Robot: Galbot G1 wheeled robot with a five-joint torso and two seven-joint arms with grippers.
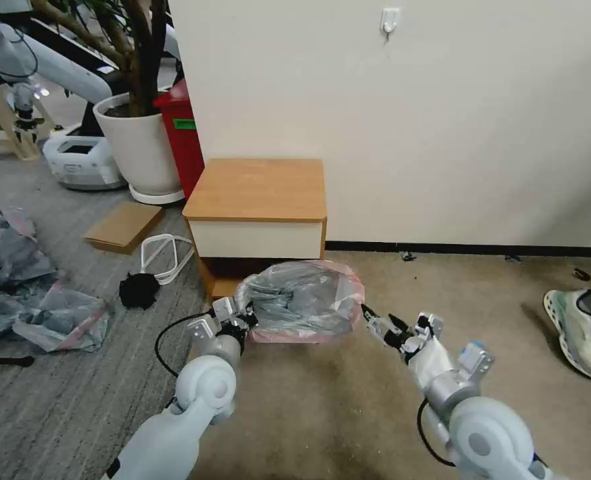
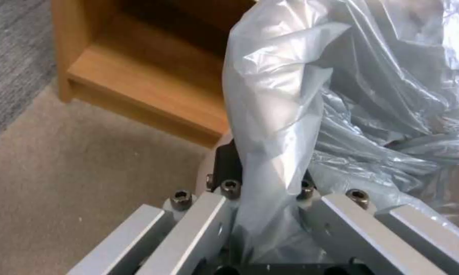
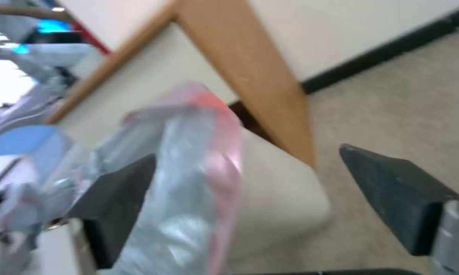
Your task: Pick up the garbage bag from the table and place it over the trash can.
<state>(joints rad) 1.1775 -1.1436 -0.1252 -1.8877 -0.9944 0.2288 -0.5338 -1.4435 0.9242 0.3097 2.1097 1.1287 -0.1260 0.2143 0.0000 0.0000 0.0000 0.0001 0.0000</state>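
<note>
1. The garbage bag [image 1: 305, 300] sits bunched over the trash can [image 3: 275, 206], on the carpet directly in front of the bench [image 1: 259, 190], at about 6 o'clock from the bench's cream drawer front. Its pink-red rim band runs along the bag's near edge and right-hand corner.
2. The left pincer [image 1: 237, 319] is at the bag's 9 o'clock corner. In the left wrist view a fold of the grey plastic [image 2: 270, 126] rises up between its fingers, which are closed tight on it.
3. The right pincer [image 1: 381, 325] is at the bag's 3 o'clock side, just beside the pink rim. In the right wrist view its two dark fingertips [image 3: 397, 198] stand wide apart; the bag's rim lies against one of them and the other is clear of it, so nothing is gripped.
4. Only the bin's pale rounded corner shows below the bag in the right wrist view, with the bench's wooden side panel just behind.
</note>
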